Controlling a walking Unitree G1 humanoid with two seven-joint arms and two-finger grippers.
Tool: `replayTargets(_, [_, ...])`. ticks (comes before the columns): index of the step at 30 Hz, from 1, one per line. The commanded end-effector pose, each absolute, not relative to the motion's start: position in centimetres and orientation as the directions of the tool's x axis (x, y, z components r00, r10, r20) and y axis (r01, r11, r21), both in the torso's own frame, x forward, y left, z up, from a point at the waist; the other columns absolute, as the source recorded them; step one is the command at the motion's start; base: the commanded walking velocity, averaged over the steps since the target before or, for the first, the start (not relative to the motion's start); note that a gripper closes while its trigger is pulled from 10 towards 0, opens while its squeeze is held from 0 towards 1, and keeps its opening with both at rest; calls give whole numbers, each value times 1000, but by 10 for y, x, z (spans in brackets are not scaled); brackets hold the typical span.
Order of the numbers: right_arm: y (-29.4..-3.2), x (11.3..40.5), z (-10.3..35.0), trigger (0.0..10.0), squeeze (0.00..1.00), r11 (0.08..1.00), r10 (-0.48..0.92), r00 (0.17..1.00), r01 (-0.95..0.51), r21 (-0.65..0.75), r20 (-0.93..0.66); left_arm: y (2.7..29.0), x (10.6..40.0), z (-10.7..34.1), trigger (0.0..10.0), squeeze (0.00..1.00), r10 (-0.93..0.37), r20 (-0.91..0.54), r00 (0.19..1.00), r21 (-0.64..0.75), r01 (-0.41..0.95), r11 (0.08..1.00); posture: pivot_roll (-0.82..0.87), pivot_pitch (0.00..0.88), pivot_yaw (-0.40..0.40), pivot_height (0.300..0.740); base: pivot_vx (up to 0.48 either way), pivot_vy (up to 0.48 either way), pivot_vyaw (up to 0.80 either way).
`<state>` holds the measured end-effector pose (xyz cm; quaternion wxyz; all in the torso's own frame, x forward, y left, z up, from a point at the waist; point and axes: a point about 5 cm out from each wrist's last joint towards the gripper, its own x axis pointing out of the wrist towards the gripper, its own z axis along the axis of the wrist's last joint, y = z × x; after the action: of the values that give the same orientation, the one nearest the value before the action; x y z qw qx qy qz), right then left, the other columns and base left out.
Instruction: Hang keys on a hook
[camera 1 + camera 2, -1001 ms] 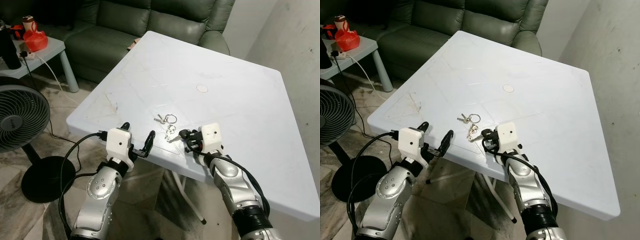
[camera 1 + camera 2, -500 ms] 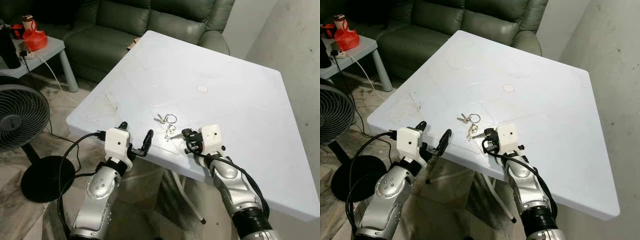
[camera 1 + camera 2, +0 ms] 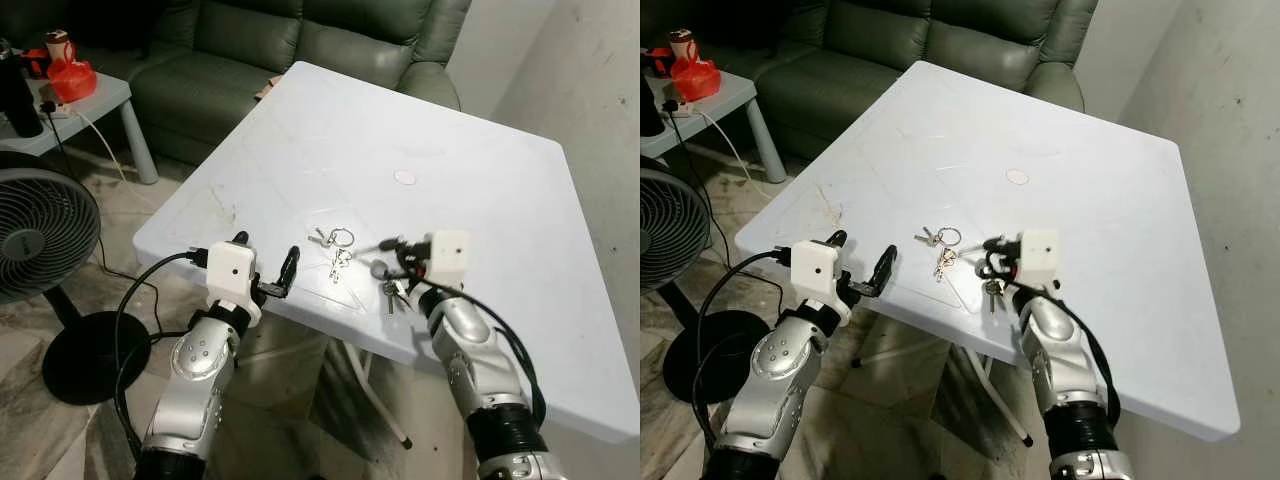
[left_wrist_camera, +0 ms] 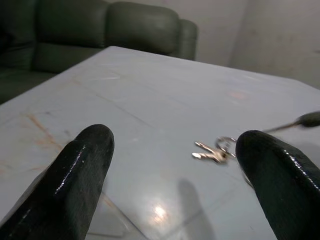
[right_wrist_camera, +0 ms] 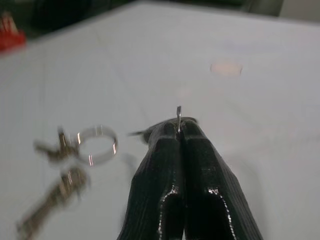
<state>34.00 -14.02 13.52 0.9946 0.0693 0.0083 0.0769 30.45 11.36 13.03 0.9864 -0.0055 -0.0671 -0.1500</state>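
Note:
A bunch of keys on a ring (image 3: 336, 240) lies on the white table (image 3: 480, 190), with one more key (image 3: 340, 266) just nearer to me. My right gripper (image 3: 395, 250) hovers a little above the table to the right of them, shut on a thin metal ring (image 5: 178, 116). From it a second bunch of keys (image 3: 388, 290) hangs clear of the tabletop. My left gripper (image 3: 265, 252) stands open at the table's near left edge, nothing between its fingers (image 4: 85, 170). The lying keys (image 4: 215, 151) are ahead of it.
A grey-green sofa (image 3: 300, 40) stands behind the table. A floor fan (image 3: 40, 230) and a small side table (image 3: 95, 100) with a red object (image 3: 70, 78) are at the left. A bare wall (image 3: 600, 90) runs along the right.
My right gripper has risen from the table's near edge and moved right, lifting a bunch of keys that now hangs from it. My left gripper has edged slightly forward.

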Motion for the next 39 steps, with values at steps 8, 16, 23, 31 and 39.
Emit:
replayTargets(8, [-158,338,180,0,0,947,63,994,-87,309,85,115,332,151,10000,0,-212,172,962,-84,229,970,60,3,-141,740,0,0,0])
replayTargets(16, [-169,329,185,0,0,784,13,1000,-11,621,2,124,339,160,10000,0,-175,203,963,-109,199,974,54,0,-135,740,0,0,0])
replayTargets(23, [-168,320,199,10000,0,991,33,975,-61,122,221,124,343,163,10000,0,-174,219,960,-117,203,972,34,0,-113,740,0,0,0])
replayTargets(31, [-163,305,204,10000,0,993,79,933,-103,50,351,124,347,171,10000,0,-220,253,942,-132,259,957,19,0,-91,740,0,0,0])
replayTargets(39, [-165,299,184,10000,0,997,44,932,-62,39,359,131,350,168,10000,0,-194,234,953,-164,236,958,13,0,-75,740,0,0,0])
